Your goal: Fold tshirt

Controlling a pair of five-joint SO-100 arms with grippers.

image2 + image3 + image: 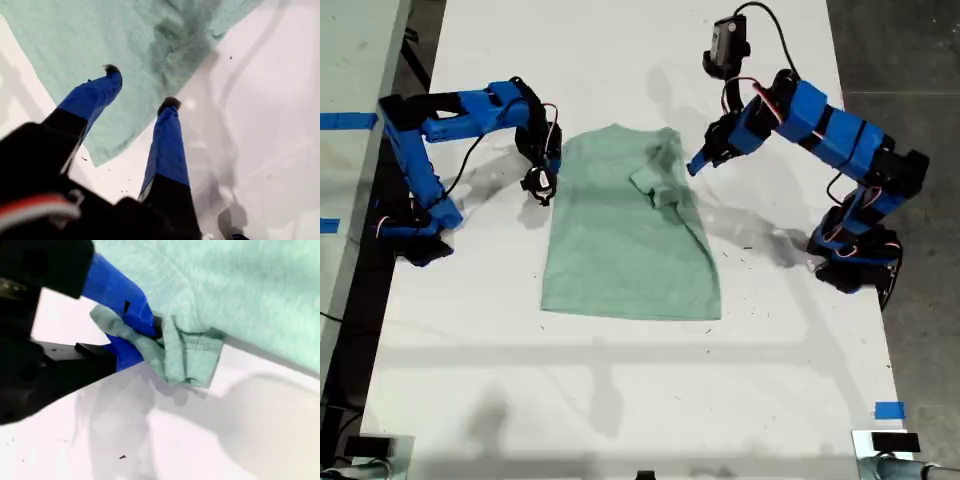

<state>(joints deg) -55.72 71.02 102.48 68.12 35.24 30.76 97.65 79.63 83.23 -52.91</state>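
My second hand (150, 335) is clamped on a bunched fold of the tshirt (240, 295), the hemmed edge of the cloth crumpled between its blue fingers (120, 290) and hanging just off the white table (210, 440). In the exterior view this hand (542, 183) sits at the tshirt's edge on that view's left, at the end of the blue arm (450, 115) reaching in from the left.

My first hand (142, 87) is spread wide and holds nothing; one blue finger (97, 92) hovers over the pale green cloth (75, 45) and the other over bare table (270, 125) right at the cloth's edge. In the exterior view it (698, 162) hangs just beside the tshirt's edge on that view's right, near a rumpled, folded-in patch of cloth (658, 180).

The tshirt (620, 240) lies mostly flat in the middle of the table (620, 400), between the two arms, with its side on the exterior view's right folded over onto the body. Blue tape (889, 410) marks the table near that view's lower right corner.
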